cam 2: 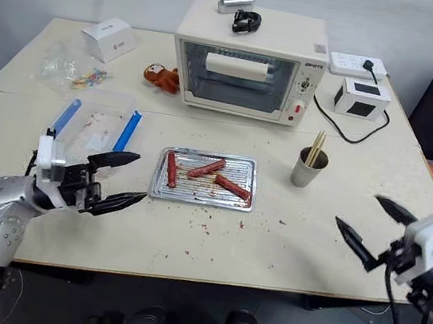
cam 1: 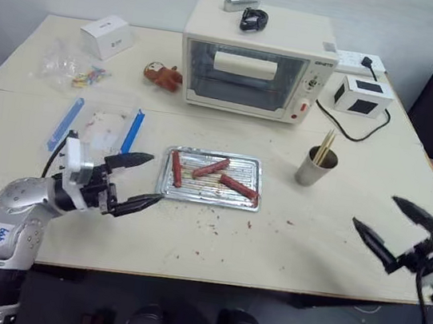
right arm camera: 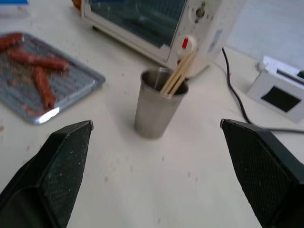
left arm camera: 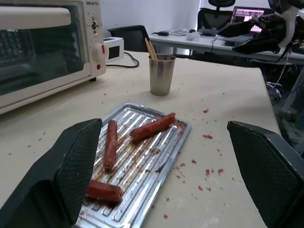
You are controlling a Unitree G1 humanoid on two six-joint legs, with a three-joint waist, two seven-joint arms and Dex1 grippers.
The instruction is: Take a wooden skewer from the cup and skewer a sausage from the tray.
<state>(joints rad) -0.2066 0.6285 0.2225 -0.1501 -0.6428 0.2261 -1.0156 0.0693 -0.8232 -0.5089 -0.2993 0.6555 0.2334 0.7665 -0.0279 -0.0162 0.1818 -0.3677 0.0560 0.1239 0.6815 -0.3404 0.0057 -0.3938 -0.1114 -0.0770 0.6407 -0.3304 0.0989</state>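
Both hands are hovering at the near edge of the tabletop [cam 1: 285, 244], empty, fingers spread wide. Left hand [cam 1: 140, 179] is sitting just off the left short end of the tray [cam 1: 255, 185], pointing toward it, not touching. Right hand [cam 1: 389, 228] is hanging near the right edge of the tabletop, well apart from everything, aiming roughly at the cup [cam 1: 313, 167]. Tray is lying flat mid-tabletop in front of a cream toaster oven [cam 1: 255, 59], crumb specks scattered around it. Three sausages are lying in it: the one I'm calling the sausage [cam 1: 177, 168] is running across the ridged base at the left end, nearest the left hand; a second one is lying diagonal in the middle, a third is angled at the right end. Cup is standing upright to the right of the tray, apart from it, between the tray and the right hand. Wooden skewer [cam 1: 325, 147] is leaning in the cup with a few others, tips sticking up past the rim toward the oven. White cube-shaped box [cam 1: 362, 95] is sitting beyond the cup, right of the oven. Clear plastic box with blue clips [cam 1: 101, 130] is sitting just beyond the left hand.
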